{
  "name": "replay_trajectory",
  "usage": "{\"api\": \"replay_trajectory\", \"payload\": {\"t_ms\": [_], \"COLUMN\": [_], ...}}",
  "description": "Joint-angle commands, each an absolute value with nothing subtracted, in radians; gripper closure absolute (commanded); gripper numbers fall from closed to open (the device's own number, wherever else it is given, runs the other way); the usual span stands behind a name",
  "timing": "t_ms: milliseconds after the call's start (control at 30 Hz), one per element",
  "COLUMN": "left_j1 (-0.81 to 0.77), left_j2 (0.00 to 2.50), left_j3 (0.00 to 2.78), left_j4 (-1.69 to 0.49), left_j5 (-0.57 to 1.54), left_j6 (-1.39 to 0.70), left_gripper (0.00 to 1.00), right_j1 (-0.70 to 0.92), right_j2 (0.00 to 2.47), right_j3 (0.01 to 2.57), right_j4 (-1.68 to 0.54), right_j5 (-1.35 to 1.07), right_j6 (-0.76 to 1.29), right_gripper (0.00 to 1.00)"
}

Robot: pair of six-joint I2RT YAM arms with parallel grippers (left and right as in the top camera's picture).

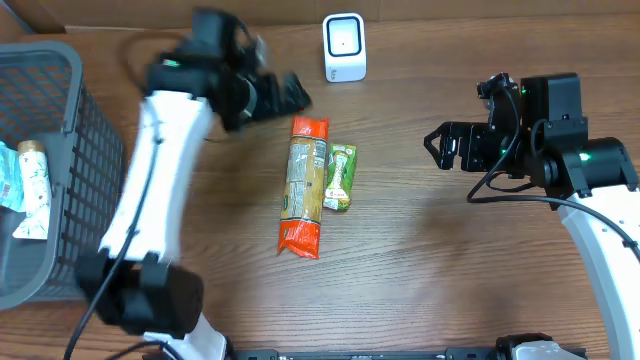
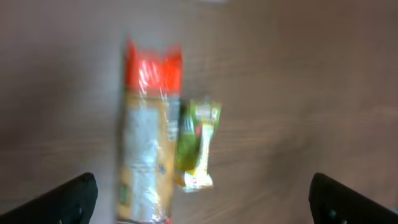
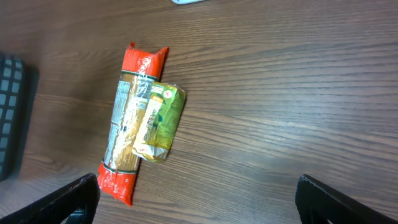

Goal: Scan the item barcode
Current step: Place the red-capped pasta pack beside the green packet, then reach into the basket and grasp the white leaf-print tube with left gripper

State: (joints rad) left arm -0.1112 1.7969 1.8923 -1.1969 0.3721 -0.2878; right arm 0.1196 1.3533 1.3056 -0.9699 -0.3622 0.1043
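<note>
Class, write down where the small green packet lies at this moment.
In the overhead view the green packet lies mid-frame, against the right side of the long red-ended pack, nearer the robot than the white scanner.

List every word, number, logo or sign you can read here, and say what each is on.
No text can be read in any view.
Long pasta packet: printed panels, too small to read.
Green packet: a red mark and print, too blurred to read.
White scanner: no lettering visible.
Packets in the basket: print too small to read.
</note>
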Motion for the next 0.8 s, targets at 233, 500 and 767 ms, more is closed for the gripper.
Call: {"api": "replay_trajectory", "payload": {"t_ms": [233,500,767], "left_j1": [0.201,0.544,0.621], "left_j2": [1.642,1.666,1.739], "left_j3": [2.234,2.175,2.019], "left_j4": [-1.502,-1.468,-1.237], "left_j5": [-0.097,-0.143,-0.170], "left_j6": [-0.136,-0.172,-0.156], "left_gripper": [0.00,0.18,0.11], "right_j1": [0.125,0.125,0.125], "right_j2": [1.353,1.353,1.353], "right_j3": [1.330,1.330,1.330], "right_j4": [-0.966,-0.967,-0.968], "right_j5": [-0.368,-0.369,-0.369], "right_j6": [0.104,0.104,0.104], "right_gripper": [0.00,0.00,0.00]}}
